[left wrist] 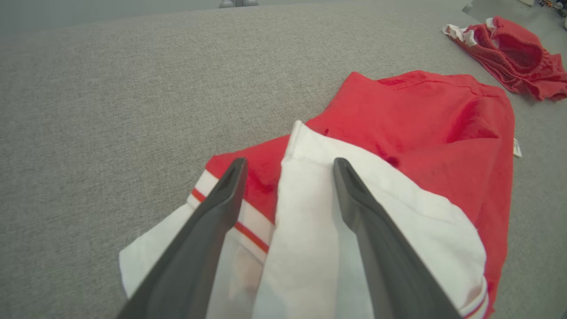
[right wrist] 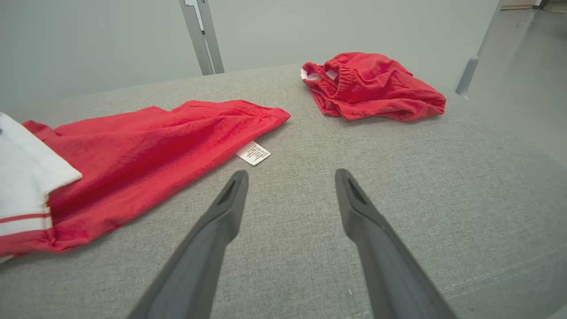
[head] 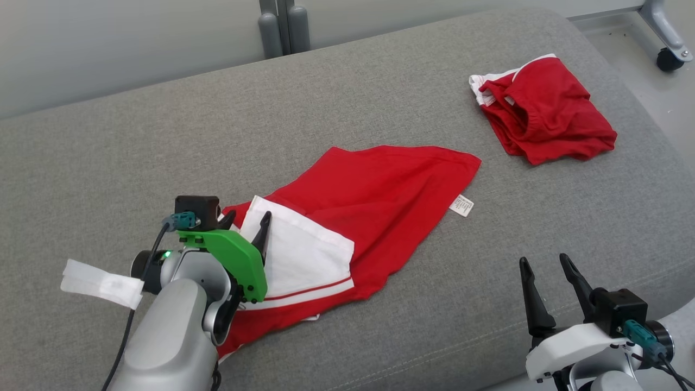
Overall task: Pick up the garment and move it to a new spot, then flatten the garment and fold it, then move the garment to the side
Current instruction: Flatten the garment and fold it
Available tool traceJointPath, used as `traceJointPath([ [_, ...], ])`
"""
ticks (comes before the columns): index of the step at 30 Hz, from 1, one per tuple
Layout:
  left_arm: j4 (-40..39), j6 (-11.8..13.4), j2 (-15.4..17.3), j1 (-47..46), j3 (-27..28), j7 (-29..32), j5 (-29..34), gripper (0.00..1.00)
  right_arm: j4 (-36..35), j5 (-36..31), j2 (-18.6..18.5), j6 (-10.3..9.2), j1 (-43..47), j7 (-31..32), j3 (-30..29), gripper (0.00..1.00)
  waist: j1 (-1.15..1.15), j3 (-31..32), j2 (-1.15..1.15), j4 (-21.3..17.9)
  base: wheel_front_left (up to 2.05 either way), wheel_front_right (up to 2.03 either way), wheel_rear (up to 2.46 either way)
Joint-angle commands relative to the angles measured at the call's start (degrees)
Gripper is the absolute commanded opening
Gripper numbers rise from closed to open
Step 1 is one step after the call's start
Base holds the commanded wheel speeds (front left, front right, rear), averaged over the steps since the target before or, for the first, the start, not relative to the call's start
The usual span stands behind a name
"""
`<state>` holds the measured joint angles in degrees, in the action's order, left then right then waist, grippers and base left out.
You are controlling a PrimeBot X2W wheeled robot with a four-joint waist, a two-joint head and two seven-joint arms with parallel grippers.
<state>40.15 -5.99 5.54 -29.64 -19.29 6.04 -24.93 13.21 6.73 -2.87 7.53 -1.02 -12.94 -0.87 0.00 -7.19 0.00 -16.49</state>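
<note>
A red garment [head: 380,195] with a white, red-striped panel lies partly spread in the middle of the grey cushioned surface [head: 108,163]. Its white label [head: 461,206] sticks out on the right edge. My left gripper [head: 248,217] stands open over the white panel at the garment's left end. In the left wrist view a raised white fold of the garment [left wrist: 421,124] sits between the spread fingers of the left gripper [left wrist: 290,164]. My right gripper [head: 544,259] is open over bare cushion at the lower right, apart from the garment [right wrist: 155,141]. Nothing is between the fingers of that right gripper [right wrist: 291,173].
A second red garment [head: 543,111] lies bunched at the back right of the cushion. The cushion's right edge drops to the floor, where a caster wheel [head: 668,57] stands. Two grey posts [head: 282,27] rise behind the back edge.
</note>
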Motion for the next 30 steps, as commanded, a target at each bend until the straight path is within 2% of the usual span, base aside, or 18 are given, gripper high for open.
traceJointPath([
  [1,0.1,0.0,0.0,-0.9,0.0,0.0,-0.1,0.30,0.1,0.1,-0.1,-0.09,-0.7,-0.2,0.1,1.00,0.00,0.0,0.00,0.1,0.00,0.00,0.00],
  [2,0.3,-0.1,-0.1,-1.1,-0.2,-0.1,-0.4,0.00,0.1,0.0,-0.1,-0.09,-0.7,-0.2,0.1,1.00,0.00,0.0,0.00,0.1,0.00,0.00,0.00],
  [7,1.2,-0.7,-0.4,-1.2,-1.2,0.3,-1.6,0.00,0.4,0.0,-0.1,-0.09,-0.7,-0.1,0.2,1.00,0.00,0.2,0.00,0.6,0.00,0.00,0.00],
  [12,0.8,-0.8,-0.3,-1.2,-0.6,-2.5,-2.8,0.00,0.1,-0.1,-0.1,-0.09,-0.4,-0.1,-0.4,1.00,0.00,0.3,0.00,1.9,0.00,0.00,0.00],
  [19,-2.8,1.3,1.0,3.4,2.7,-7.6,-5.0,0.00,-0.2,-0.4,-0.1,-0.09,0.6,0.2,-1.3,1.00,0.00,1.3,0.00,5.0,0.00,0.00,0.00],
  [30,-11.7,5.1,4.1,13.0,5.5,-8.9,-6.4,0.00,-0.7,-0.7,-0.1,-0.09,1.1,1.1,-1.2,1.00,0.00,3.2,0.00,9.7,0.00,0.00,0.00],
])
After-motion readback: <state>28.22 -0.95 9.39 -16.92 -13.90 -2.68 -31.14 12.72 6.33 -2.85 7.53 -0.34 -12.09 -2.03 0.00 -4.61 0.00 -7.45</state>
